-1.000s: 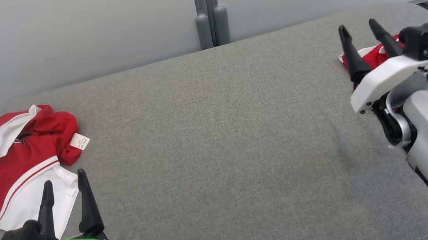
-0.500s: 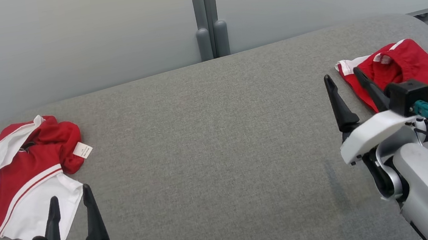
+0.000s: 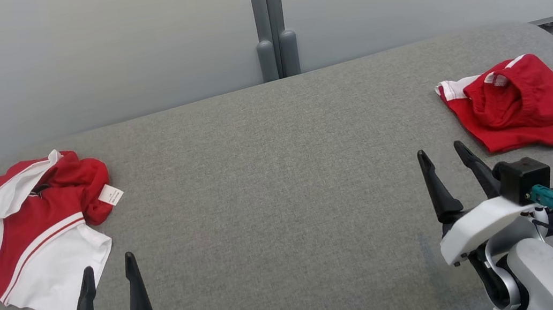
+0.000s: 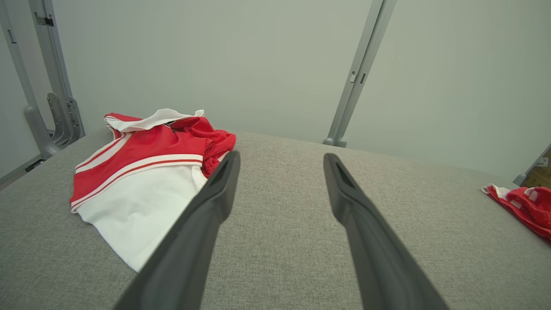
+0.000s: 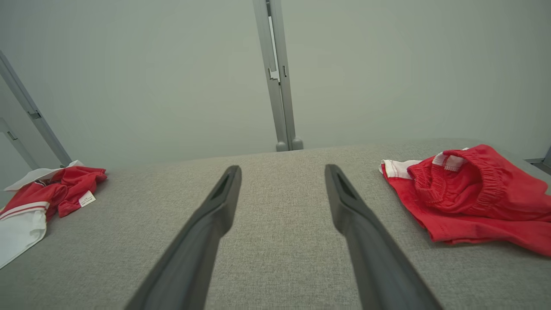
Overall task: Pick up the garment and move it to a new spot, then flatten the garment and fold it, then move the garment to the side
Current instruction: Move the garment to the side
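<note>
**Grey padded surface, two red garments, both grippers open and empty**

Head view: the left gripper sits near left with its jaws spread and nothing between them. The red-and-white jersey lies crumpled at the left end of the grey surface, just beyond and left of that gripper. Its white hem is near the fingertips, with no contact visible. The right gripper sits near right, also spread and empty. The red shorts lie bunched at far right, beyond and right of its fingertips, clear of them.

Left wrist view: the left gripper has its fingers apart with grey fabric between them. The red-and-white jersey lies left of them. One finger overlaps the white hem in the picture, but I can't tell whether they touch. The red shorts sit at the far right edge, well apart.

Right wrist view: the right gripper has its fingers apart over bare fabric. The red shorts lie right of them, with the elastic waistband showing. The red-and-white jersey, with its white tag, is at far left, well apart.
</note>
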### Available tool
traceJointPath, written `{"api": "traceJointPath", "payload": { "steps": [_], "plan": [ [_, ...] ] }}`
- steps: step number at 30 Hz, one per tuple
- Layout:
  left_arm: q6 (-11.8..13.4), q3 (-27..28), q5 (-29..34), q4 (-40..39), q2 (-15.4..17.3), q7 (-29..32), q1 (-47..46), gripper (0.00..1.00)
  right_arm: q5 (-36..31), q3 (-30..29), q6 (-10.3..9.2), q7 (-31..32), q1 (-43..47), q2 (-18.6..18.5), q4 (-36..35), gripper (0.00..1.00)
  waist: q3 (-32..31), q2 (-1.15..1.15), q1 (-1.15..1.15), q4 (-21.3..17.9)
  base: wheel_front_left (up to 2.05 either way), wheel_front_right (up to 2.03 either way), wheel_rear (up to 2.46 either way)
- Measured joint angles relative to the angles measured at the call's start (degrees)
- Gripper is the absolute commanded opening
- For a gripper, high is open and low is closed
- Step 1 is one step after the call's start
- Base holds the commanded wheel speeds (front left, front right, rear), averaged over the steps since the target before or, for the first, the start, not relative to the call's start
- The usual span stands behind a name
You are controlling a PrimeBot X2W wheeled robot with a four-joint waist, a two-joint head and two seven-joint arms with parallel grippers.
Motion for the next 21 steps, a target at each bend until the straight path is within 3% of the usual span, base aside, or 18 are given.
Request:
{"api": "traceJointPath", "payload": {
  "steps": [21],
  "plan": [
    [0.0,-0.4,0.1,2.0,0.0,-0.7,1.1,1.00,-4.1,-3.3,0.00,0.0,6.5,2.2,-4.1,1.00,-1.2,0.00,0.00,0.4,0.00,0.00,0.00]
  ]
}}
